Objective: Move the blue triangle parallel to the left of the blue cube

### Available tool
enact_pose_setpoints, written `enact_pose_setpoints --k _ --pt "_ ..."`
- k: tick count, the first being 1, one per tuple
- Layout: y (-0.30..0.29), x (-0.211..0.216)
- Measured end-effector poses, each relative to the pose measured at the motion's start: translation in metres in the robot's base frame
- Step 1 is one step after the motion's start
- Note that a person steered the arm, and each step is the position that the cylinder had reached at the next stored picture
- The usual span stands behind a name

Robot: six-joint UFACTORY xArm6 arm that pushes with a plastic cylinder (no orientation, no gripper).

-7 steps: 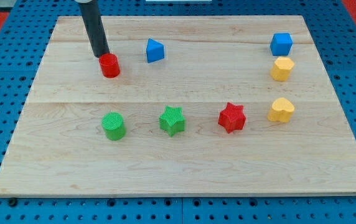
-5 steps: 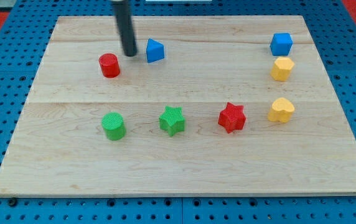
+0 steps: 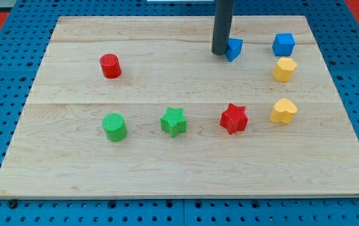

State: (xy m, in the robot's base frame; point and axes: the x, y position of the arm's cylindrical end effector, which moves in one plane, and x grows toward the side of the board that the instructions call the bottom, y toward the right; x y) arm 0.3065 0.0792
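Blue triangle (image 3: 233, 48) sits just left of the blue cube (image 3: 283, 44), roughly level with it. My tip (image 3: 220, 53) touches its left side, positioned for pushing rightward; no gripper, nothing held.

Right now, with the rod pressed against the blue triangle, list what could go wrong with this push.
1. My tip sits at the blue triangle from the view's left; pushing too far could knock it into the blue cube.
2. An off-centre push may turn the triangle or let it slip off the tip.
3. A drift toward the view's bottom could bring it near the yellow block below the cube.
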Motion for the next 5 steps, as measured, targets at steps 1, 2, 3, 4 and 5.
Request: enact_pose_setpoints --k 1,2,3,4,5 --pt "0.0 0.0" --pt "0.0 0.035" --pt "0.0 0.038" --pt "0.01 0.024" --pt "0.055 -0.013"
